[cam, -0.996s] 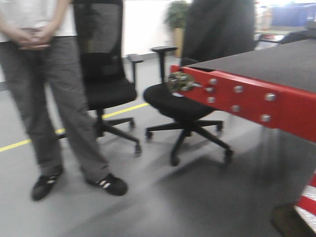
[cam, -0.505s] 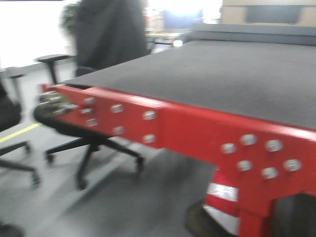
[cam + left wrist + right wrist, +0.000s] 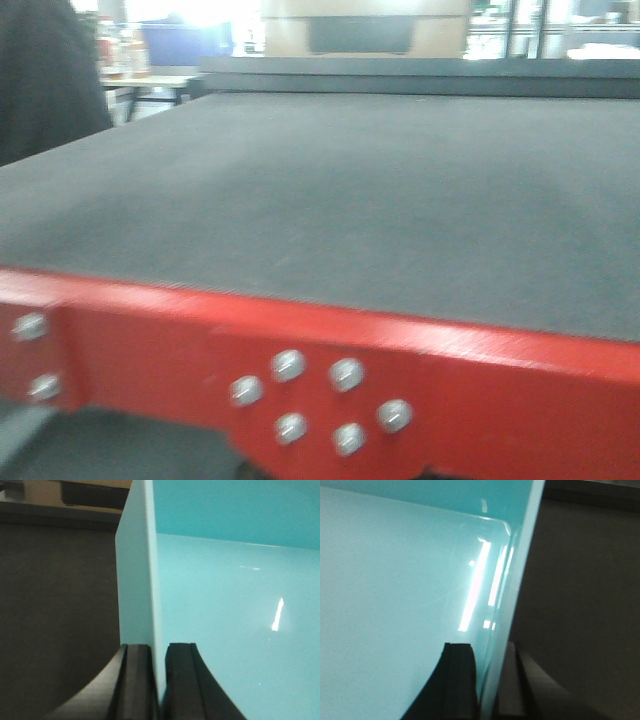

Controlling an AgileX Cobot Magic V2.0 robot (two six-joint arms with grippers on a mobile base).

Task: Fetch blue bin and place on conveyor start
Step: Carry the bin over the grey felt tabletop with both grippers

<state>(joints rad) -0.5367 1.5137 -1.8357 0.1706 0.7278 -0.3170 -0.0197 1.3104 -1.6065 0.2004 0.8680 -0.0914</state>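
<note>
Two pincers held the blue bin [image 3: 225, 605] between them: the left pincer [image 3: 159, 652] was clamped on its left wall, the right pincer [image 3: 490, 652] on its right wall, so the bin likely spanned crosswise. The conveyor start [image 3: 330, 200] lay directly ahead beyond its red front edge [image 3: 480, 380], with dark belt showing beside both walls. Nothing I could see stood in the way.

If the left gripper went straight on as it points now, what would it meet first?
The left gripper clamps the wall of the blue bin; further on, it would probably meet the bin's inner surface, though depth is unclear.
</note>
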